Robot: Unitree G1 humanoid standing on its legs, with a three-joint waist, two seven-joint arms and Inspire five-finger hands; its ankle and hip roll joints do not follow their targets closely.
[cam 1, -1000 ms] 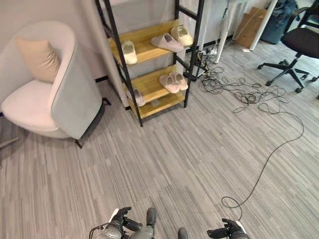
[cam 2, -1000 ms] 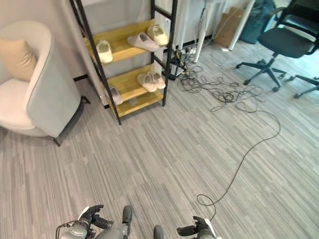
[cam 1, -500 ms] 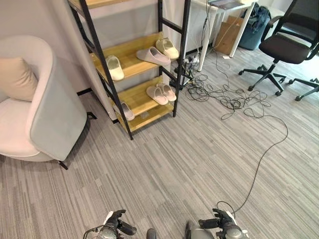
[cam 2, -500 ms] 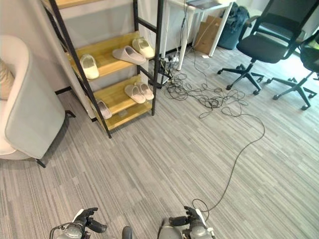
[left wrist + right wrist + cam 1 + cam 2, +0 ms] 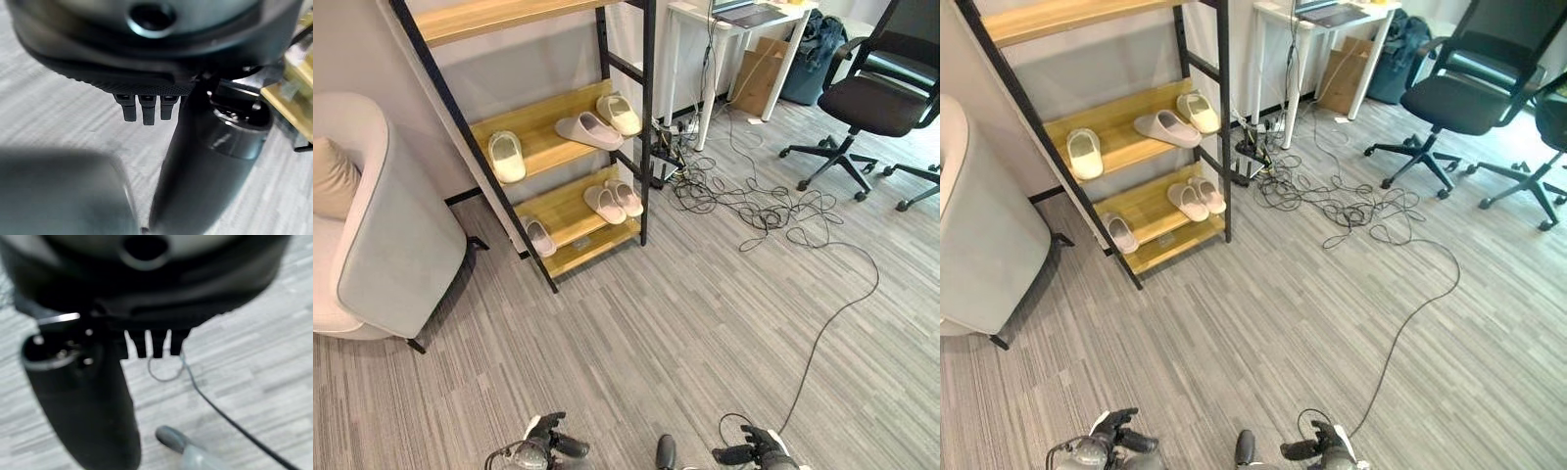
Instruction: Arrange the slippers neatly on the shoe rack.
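Observation:
The black-framed shoe rack point(image 5: 558, 211) with wooden shelves stands against the far wall. On its middle shelf lie a cream slipper point(image 5: 507, 157), a grey-pink slipper point(image 5: 588, 129) and another cream slipper point(image 5: 619, 114). The lower shelf holds a pink pair point(image 5: 613, 201) and a single pale slipper point(image 5: 538, 236). My left hand point(image 5: 548, 448) and right hand point(image 5: 750, 453) hang low over the carpet, far from the rack. In the wrist views the left hand's fingers point(image 5: 142, 109) and the right hand's fingers point(image 5: 151, 345) are straight and hold nothing.
A grey and white armchair point(image 5: 396, 245) with a beige cushion point(image 5: 328, 176) stands left of the rack. Tangled cables point(image 5: 754, 201) lie on the floor right of it, below a white desk point(image 5: 720, 44). A black office chair point(image 5: 876, 103) and a cardboard box point(image 5: 759, 73) are at the far right.
The whole picture has shifted, so the camera has moved: more of the rack's top and the room on the right now shows. Both hands stay low and empty.

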